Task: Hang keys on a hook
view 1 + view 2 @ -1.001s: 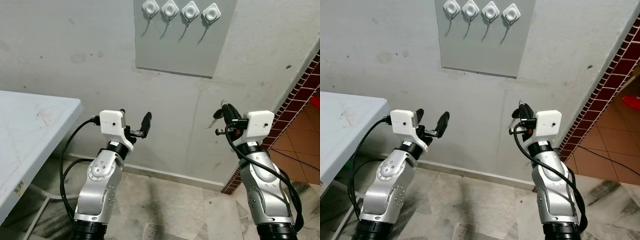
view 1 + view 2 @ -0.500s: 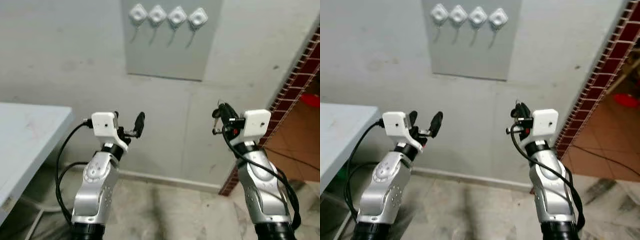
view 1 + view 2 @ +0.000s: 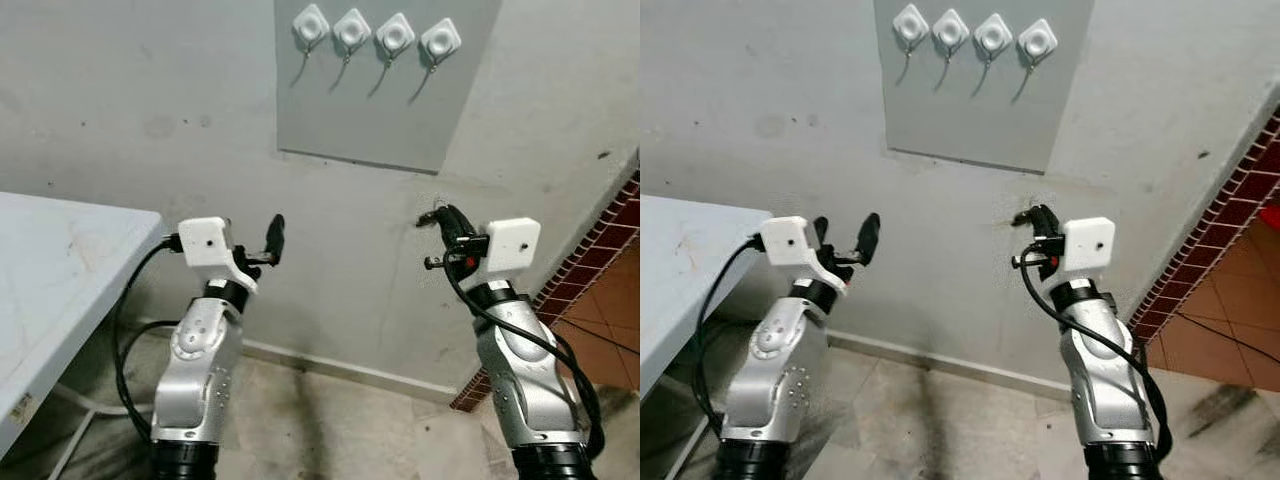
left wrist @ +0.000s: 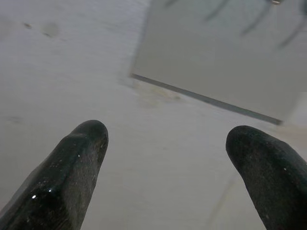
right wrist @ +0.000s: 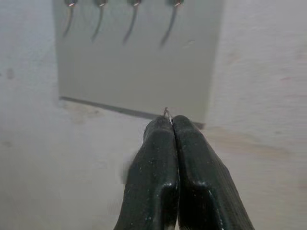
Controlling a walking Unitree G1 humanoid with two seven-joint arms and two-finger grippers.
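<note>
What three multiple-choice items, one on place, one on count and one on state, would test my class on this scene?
1. Where is the grey panel?
A. on the wall above the arms
B. on the floor
C. on the table

2. How many white hooks does it carry?
A. two
B. four
C. six

3. How are the left pincer's fingers?
A. pressed together
B. spread apart
C. clamped on a cup

Key: 1 A, it hangs on the wall above both arms. 2 B, four in a row. 3 B, bare wall shows between the fingers.

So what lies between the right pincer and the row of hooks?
Nothing stands between them. In the left eye view, bare grey wall and the lower part of the grey panel separate the right pincer from the hooks above.
</note>
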